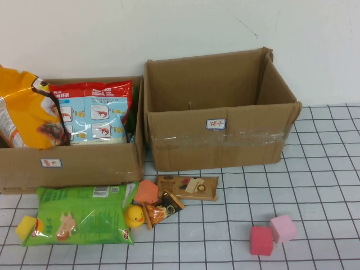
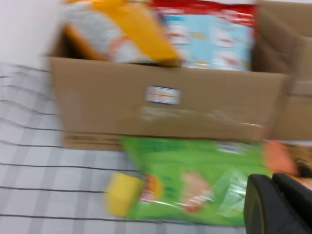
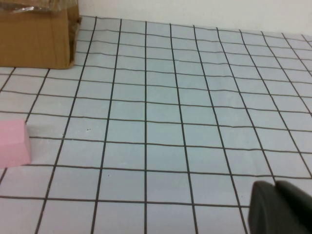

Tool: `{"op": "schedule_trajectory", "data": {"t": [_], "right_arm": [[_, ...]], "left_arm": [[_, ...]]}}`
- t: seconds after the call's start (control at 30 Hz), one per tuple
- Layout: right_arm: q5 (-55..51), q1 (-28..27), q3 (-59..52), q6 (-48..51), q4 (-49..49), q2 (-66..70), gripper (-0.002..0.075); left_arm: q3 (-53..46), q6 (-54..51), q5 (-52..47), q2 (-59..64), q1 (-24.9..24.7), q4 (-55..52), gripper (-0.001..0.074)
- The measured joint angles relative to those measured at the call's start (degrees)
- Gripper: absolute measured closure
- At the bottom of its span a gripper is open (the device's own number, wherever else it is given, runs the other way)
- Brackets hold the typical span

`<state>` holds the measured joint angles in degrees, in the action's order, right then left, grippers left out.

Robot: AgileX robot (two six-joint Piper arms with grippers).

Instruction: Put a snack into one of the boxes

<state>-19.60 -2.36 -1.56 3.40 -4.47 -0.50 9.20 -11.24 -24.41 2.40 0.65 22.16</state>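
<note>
Your left gripper hung just beside the green snack bag, flat and crinkly before the left box; its grip was empty. Your right gripper hovered well away from a pink block.

White desk with black grid lines. Two brown cardboard boxes at the back: left box and open right box, side by side. In front of the left box: green snack bag lying flat, yellow foam block at its corner, yellow rubber duck, orange block, small dark snack packet, brown snack bar packet. Right front: red foam cube touching pink foam cube.
</note>
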Motion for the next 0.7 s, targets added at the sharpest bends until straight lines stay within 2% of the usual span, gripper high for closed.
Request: {"op": "schedule_trajectory", "data": {"t": [0.07,0.17,0.33,0.7], "right_arm": [[0.0,0.0,0.0,0.0,0.0,0.0,0.0726],[0.0,0.0,0.0,0.0,0.09,0.0,0.0726],[0.0,0.0,0.0,0.0,0.09,0.0,0.0726],[-0.09,0.0,0.0,-0.09,0.13,0.0,0.0726]], "left_arm": [[-0.53,7.58,1.36,-1.25,0.0,-8.45,0.0737],[-3.07,12.33,7.43,-2.89,0.0,-16.87,0.0737],[-9.89,16.07,16.42,-2.92,0.0,-19.52,0.0736],[-10.69,16.16,6.51,-2.92,0.0,-19.16,0.0736]]}}
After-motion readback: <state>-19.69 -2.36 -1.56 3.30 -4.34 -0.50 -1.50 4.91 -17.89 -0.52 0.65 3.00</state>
